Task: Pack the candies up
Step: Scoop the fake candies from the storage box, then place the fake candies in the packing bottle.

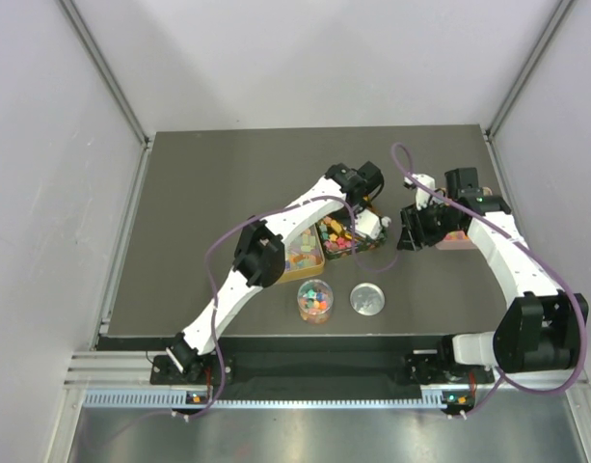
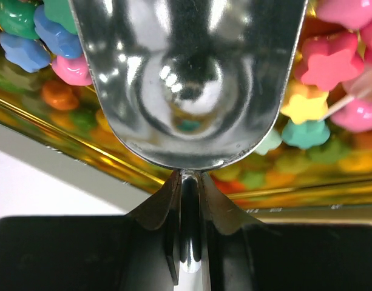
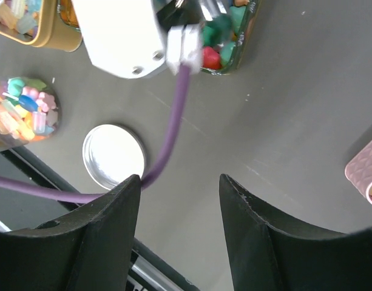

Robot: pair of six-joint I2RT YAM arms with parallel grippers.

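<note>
Just beyond the left gripper (image 2: 187, 182), clamped on the handle of a shiny metal scoop (image 2: 186, 79), small multicoloured flower-shaped candies (image 2: 328, 63) fill a gold-walled tin (image 2: 70, 136), while the right gripper (image 3: 179, 182) stands open.

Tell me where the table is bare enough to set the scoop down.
Widest bare patch: the table left of the left arm, out to its left edge. The far strip beyond the tins is bare too, and a smaller gap between silver lid and right arm. Crowded: the centre, with candy tins, jar and lid.
</note>
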